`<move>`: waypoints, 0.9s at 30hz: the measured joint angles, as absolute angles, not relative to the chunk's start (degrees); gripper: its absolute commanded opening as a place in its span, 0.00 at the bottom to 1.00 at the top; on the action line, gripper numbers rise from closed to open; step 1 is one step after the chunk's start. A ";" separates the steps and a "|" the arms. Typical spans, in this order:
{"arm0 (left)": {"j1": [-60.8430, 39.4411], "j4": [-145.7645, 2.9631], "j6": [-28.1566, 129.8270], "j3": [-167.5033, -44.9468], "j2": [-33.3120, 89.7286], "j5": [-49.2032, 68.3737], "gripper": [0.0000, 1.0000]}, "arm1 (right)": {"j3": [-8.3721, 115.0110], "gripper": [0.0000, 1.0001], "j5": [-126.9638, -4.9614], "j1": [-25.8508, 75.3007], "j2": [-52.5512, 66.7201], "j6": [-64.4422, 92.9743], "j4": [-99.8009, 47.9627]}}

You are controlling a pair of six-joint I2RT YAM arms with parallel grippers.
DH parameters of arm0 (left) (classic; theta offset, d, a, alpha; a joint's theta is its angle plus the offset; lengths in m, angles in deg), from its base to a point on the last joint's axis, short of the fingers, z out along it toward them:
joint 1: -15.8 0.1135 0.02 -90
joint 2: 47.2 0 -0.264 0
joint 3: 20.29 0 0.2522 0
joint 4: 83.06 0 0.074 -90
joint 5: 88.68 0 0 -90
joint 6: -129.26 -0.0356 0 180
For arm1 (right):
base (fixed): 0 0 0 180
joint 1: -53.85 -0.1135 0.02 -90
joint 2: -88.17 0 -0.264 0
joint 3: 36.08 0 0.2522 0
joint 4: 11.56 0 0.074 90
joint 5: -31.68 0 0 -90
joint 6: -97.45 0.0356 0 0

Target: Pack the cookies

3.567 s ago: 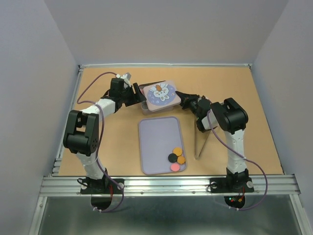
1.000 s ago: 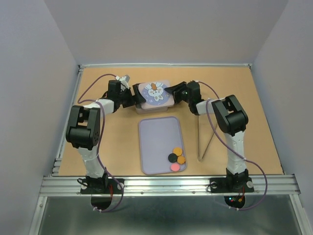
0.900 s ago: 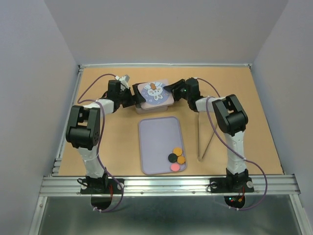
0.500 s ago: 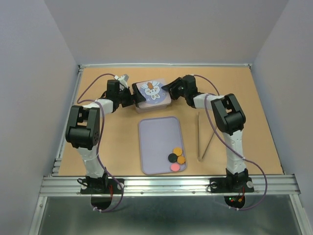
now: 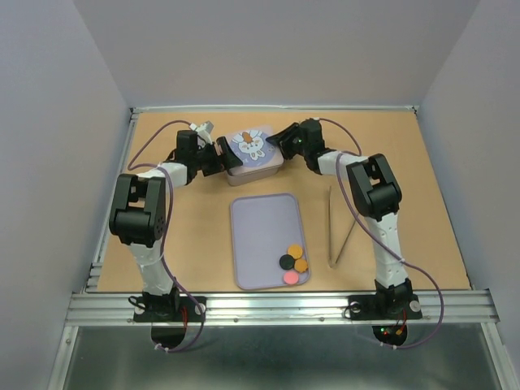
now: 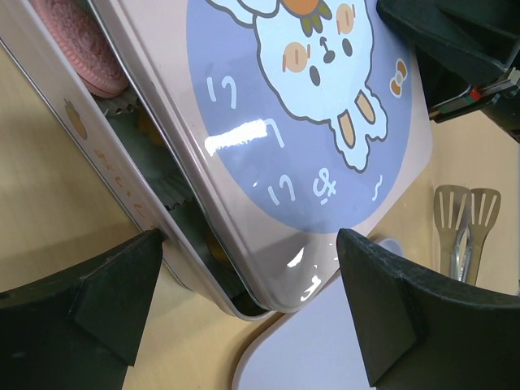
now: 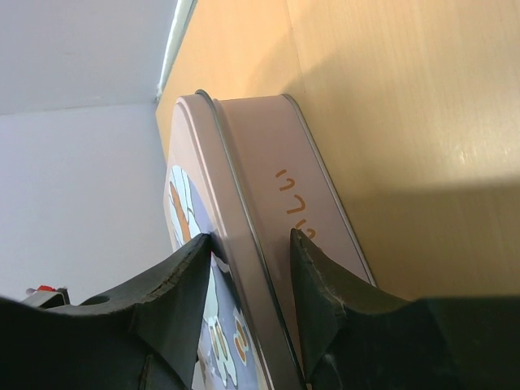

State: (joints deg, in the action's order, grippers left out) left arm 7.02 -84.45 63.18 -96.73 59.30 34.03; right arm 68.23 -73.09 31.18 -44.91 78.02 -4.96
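the cookies (image 5: 292,262) that remain to be packed sit in a small cluster at the near right corner of the lilac tray (image 5: 260,223): two orange-brown, one black, one pink, touching or just beside each other. at least one more pink cookie (image 6: 77,41) is already inside the tin (image 6: 89,162) at the far side of the table (image 5: 406,203), seen through the gap where the bunny-printed lid (image 5: 253,145) lies askew over it. the right gripper (image 7: 252,237) has its fingers drawn close on the lid's rim, one on the printed top and one on the outer side, so it looks clamped on the lid. the left gripper (image 6: 249,236) is spread wide, its fingers flanking the tin's end; whether they press on the wall i cannot tell. the cookies are likely light, stiff and brittle, prone to chip or crumble under a hard squeeze, and flat enough to be awkward to lift off the tray. a gentle pinch across the edges of one at the outside of the cluster seems safest, or the tongs (image 5: 331,236) lying on the table just right of the tray. the glossy lid looks slippery, so a grip on its rim may shift.
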 measured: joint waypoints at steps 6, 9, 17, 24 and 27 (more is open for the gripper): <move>7.35 -84.19 63.27 -98.24 60.72 34.51 0.99 | 70.09 0.71 -73.13 31.18 -46.46 77.62 -5.16; 7.35 -83.91 63.35 -98.85 61.11 35.28 0.99 | 70.96 0.74 -73.28 31.15 -47.56 76.77 -5.88; 7.50 -83.80 63.22 -100.21 62.53 36.09 0.99 | 75.53 0.79 -73.46 30.98 -50.22 74.91 -7.37; 7.46 -81.77 62.19 -101.85 63.19 36.22 0.99 | 78.70 0.80 -73.15 30.80 -50.94 72.55 -11.41; 7.37 -81.02 61.63 -102.89 63.74 36.15 0.99 | 80.03 0.80 -72.65 30.76 -51.01 71.66 -13.53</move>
State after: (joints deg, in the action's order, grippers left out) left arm 7.37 -81.02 61.63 -102.89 63.74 36.15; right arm 80.03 -72.65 30.76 -51.01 71.66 -13.53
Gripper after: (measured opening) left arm 0.986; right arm 0.796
